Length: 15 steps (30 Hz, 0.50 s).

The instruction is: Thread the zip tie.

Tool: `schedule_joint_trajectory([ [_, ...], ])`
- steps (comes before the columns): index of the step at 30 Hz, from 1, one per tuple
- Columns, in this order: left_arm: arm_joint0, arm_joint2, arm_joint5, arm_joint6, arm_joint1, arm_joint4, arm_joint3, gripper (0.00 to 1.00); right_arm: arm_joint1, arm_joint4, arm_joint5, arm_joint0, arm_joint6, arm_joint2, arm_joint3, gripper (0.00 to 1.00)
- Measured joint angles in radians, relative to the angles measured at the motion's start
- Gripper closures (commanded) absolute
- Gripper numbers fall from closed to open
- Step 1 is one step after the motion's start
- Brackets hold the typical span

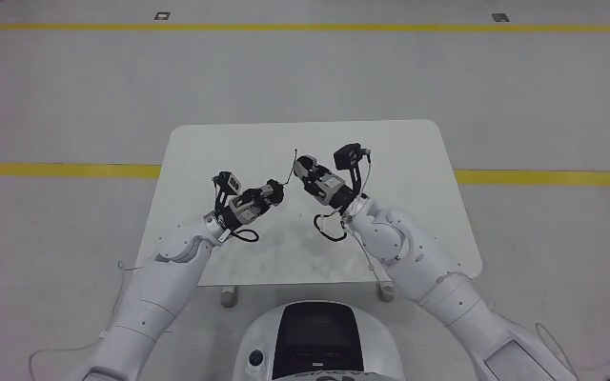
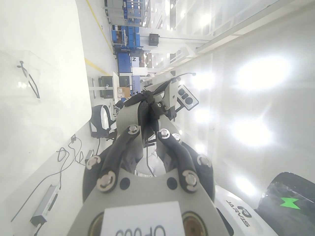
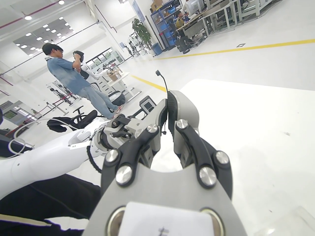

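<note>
We had the zip tie (image 3: 164,82) pinched in the right gripper's (image 3: 168,100) fingers (image 3: 185,105), held above the surface (image 1: 400,190), head sticking out, probably for easy threading. The left gripper (image 2: 147,105) sat just beside, fingers pressed together; on what, couldn't tell.

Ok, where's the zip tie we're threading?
The zip tie is pinched in the right fingers, head end poking out past the tips. The top view shows it held above the table middle, beside the left gripper.
</note>
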<state>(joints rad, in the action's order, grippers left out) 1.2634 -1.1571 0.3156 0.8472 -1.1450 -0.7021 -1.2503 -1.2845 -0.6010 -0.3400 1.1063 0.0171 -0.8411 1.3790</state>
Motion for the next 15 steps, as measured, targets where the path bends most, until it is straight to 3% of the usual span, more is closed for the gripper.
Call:
schedule_joint_trajectory([
  [15,0.0,0.0,0.0,0.0,0.0,0.0,0.0,1.0,0.002,0.02,0.0,0.006,0.006,0.008,-0.004,1.0],
])
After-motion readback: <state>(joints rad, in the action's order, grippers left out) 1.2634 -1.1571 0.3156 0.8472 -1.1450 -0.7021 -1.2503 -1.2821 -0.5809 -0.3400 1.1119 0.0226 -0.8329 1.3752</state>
